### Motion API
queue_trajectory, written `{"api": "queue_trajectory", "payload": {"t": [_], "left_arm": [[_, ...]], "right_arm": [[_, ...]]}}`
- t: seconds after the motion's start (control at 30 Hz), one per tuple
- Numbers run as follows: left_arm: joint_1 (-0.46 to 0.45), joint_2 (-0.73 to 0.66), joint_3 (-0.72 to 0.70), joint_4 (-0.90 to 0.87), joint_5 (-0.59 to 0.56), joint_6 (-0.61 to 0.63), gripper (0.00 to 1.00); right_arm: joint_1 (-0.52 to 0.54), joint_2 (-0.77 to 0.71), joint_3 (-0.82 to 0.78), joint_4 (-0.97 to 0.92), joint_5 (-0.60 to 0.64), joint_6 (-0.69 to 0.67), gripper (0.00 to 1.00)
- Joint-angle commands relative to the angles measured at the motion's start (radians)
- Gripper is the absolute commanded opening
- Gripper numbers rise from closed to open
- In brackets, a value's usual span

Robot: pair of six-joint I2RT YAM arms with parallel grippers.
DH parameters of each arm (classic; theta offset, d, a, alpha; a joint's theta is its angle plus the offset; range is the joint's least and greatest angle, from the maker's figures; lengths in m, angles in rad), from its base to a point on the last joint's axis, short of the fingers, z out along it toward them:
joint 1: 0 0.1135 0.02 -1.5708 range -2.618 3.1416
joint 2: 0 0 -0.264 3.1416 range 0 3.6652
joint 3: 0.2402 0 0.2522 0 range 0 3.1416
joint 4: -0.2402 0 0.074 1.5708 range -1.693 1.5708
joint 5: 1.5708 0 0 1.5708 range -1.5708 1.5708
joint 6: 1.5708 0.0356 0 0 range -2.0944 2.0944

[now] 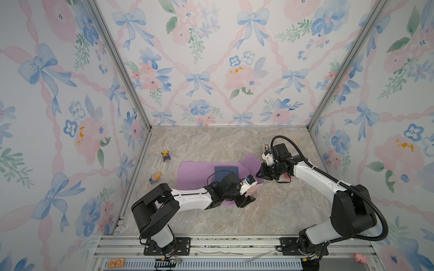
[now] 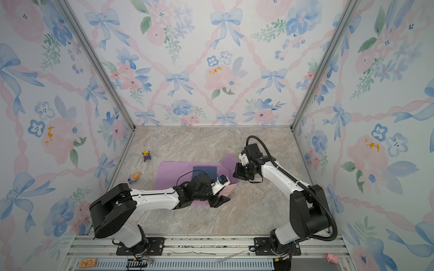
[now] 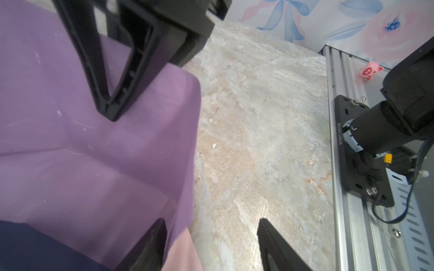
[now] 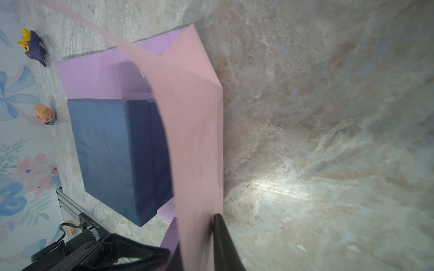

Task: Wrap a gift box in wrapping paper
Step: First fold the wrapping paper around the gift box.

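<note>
The navy gift box (image 1: 226, 172) (image 2: 204, 171) sits on the lilac wrapping paper (image 1: 195, 173) (image 2: 173, 173) spread on the marble table. My right gripper (image 1: 259, 174) (image 4: 199, 218) is shut on the wrapping paper's right edge. It holds that edge raised, so the pink underside (image 4: 187, 117) curls up beside the box (image 4: 105, 150). My left gripper (image 1: 246, 201) (image 3: 211, 221) hovers open at the paper's front right corner. One of its fingers (image 3: 152, 244) is over the paper (image 3: 94, 152) and the other is over bare table. Nothing is gripped between them.
A purple-and-yellow toy figure (image 1: 166, 156) and an orange ice-cream toy (image 1: 155, 177) lie left of the paper. A small tape dispenser (image 1: 266, 147) stands behind my right wrist. A pink pig toy (image 1: 359, 258) rests on the front aluminium rail (image 1: 234, 244). Floral walls enclose three sides.
</note>
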Motion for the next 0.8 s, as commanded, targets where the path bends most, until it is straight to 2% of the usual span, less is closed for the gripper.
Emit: {"api": "queue_trajectory", "payload": {"t": [0.0,0.13,0.3,0.67,0.77], "left_arm": [[0.018,0.0,0.027,-0.001,0.012,0.025,0.68],[0.038,0.019,0.047,-0.022,0.041,0.053,0.71],[0.034,0.093,0.093,-0.105,0.118,0.089,0.67],[-0.03,0.099,0.117,-0.247,0.271,0.147,0.62],[-0.051,0.097,0.107,-0.251,0.264,0.144,0.62]], "right_arm": [[-0.022,0.011,0.003,-0.016,-0.04,-0.042,0.15],[-0.034,0.019,0.0,-0.011,-0.059,-0.053,0.16],[-0.046,0.021,-0.01,0.012,-0.089,-0.041,0.16],[-0.052,0.027,-0.031,0.045,-0.112,-0.015,0.17],[-0.052,0.027,-0.034,0.045,-0.109,-0.014,0.16]]}}
